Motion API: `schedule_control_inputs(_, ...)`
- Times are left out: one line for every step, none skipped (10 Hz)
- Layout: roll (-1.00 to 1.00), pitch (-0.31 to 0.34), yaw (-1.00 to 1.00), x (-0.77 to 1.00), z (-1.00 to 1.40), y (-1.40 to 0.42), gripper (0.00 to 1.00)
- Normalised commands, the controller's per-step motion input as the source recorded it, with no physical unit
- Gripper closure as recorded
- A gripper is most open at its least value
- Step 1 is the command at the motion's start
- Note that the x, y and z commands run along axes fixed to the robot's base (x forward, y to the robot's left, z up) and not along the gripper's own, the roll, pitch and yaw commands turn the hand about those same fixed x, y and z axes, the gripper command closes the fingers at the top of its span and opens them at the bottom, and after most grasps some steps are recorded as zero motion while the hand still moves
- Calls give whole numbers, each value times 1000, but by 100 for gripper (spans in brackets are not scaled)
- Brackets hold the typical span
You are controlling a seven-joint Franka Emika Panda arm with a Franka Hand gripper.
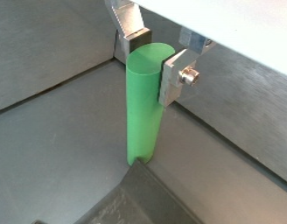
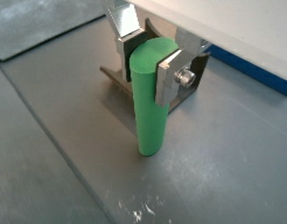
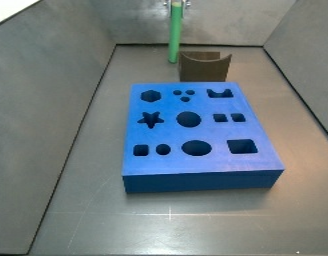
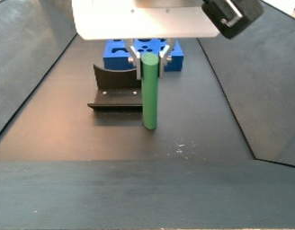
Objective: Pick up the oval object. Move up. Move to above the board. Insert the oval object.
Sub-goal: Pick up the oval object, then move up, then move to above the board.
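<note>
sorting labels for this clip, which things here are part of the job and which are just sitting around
Job: long bright green rod, held upright in the tool beyond the board; thick blue foam board with shaped cutouts.

Around: dark olive-brown curved holder; grey floor.

Even, soft light fills all views with only faint shadows, the grey metal floor shows pale sheen, and the silver two-finger gripper appears slightly blurred up close.

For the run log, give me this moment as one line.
gripper: shut on long green rod, upright | thick blue foam board: no piece inserted | dark fixture: beside rod
</note>
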Motion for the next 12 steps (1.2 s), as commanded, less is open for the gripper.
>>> schedule_control_inputs(0, 0, 0, 0, 0, 0, 100)
schedule_control_inputs(0, 0, 0, 0, 0, 0, 100)
schedule_control_inputs(0, 0, 0, 0, 833, 0, 100)
schedule_control_inputs(-12, 29, -26, -26, 827, -34, 100)
schedule_control_inputs(-3, 55, -29, -47, 664, -26, 100)
schedule_control_inputs(9, 58, -28, -38, 560, -15, 100)
schedule_control_inputs(28, 64, -24, -17, 326, -4, 100)
schedule_control_inputs(-121, -350, -133, 261, 1000, -172, 100)
schedule_control_inputs(-119, -308, -120, 281, 1000, -182, 100)
schedule_control_inputs(-122, -215, -90, 243, 1000, -156, 100)
schedule_control_inputs(-123, -100, -64, 205, 1000, -125, 100)
schedule_control_inputs(-122, -46, -54, 171, 877, -96, 100)
